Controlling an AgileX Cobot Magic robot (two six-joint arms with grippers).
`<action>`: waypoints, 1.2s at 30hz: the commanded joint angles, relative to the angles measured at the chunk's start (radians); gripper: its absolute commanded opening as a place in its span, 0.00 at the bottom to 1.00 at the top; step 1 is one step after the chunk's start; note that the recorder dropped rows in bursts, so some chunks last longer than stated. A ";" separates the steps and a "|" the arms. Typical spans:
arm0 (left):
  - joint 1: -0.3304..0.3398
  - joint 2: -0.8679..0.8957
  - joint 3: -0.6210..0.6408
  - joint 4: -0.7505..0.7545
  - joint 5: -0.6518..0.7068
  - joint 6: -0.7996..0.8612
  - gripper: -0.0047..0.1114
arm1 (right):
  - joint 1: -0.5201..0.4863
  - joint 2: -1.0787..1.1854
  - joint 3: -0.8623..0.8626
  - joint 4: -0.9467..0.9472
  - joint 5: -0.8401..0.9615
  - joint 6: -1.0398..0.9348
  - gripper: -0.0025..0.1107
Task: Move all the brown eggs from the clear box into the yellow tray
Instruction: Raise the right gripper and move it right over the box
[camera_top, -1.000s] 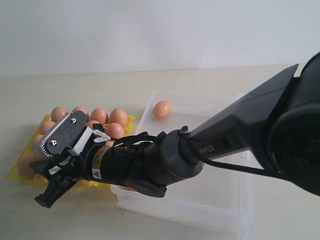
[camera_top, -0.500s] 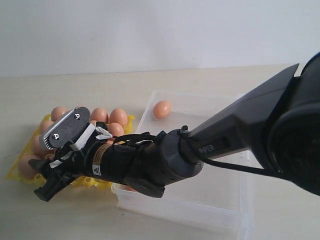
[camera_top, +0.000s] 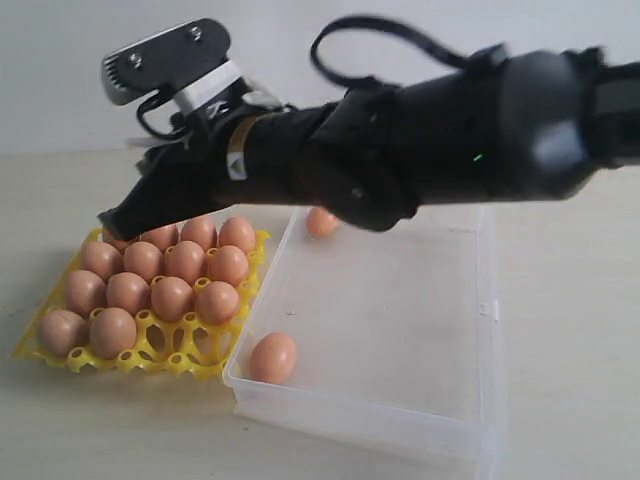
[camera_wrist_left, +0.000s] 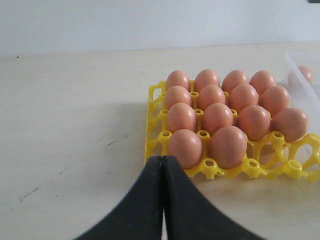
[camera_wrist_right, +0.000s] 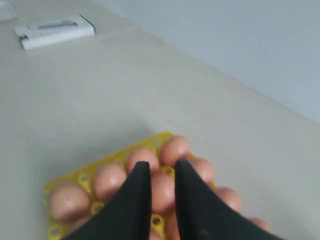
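Note:
The yellow tray (camera_top: 160, 362) sits on the left of the table with several brown eggs (camera_top: 170, 297) in its cups. The clear box (camera_top: 400, 320) lies beside it on the right. One brown egg (camera_top: 273, 357) rests at its near left corner, and another egg (camera_top: 320, 222) at its far left, partly behind the arm. My right gripper (camera_top: 110, 218) reaches across and hangs above the tray's far side. Its jaws (camera_wrist_right: 161, 164) stand a little apart with nothing between them. My left gripper (camera_wrist_left: 162, 159) is shut and empty, held well above the table in front of the tray (camera_wrist_left: 155, 100).
A flat white packet (camera_wrist_right: 55, 30) lies far off on the table. The right arm's dark bulk spans the air above the box and the tray. A pale wall runs behind the table. The box's corner (camera_wrist_left: 300, 62) shows beside the tray.
The right gripper has risen from the tray's near left corner to above its far side, and its jaws have narrowed. The tray's near row and the box's near egg now show.

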 joint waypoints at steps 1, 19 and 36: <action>0.001 -0.006 -0.004 -0.001 -0.010 0.001 0.04 | -0.047 -0.106 0.000 0.014 0.354 0.038 0.05; 0.001 -0.006 -0.004 -0.001 -0.010 0.001 0.04 | -0.279 0.009 0.001 0.506 0.714 -0.168 0.43; 0.001 -0.006 -0.004 -0.001 -0.010 0.001 0.04 | -0.273 0.123 0.065 1.049 0.757 -0.512 0.43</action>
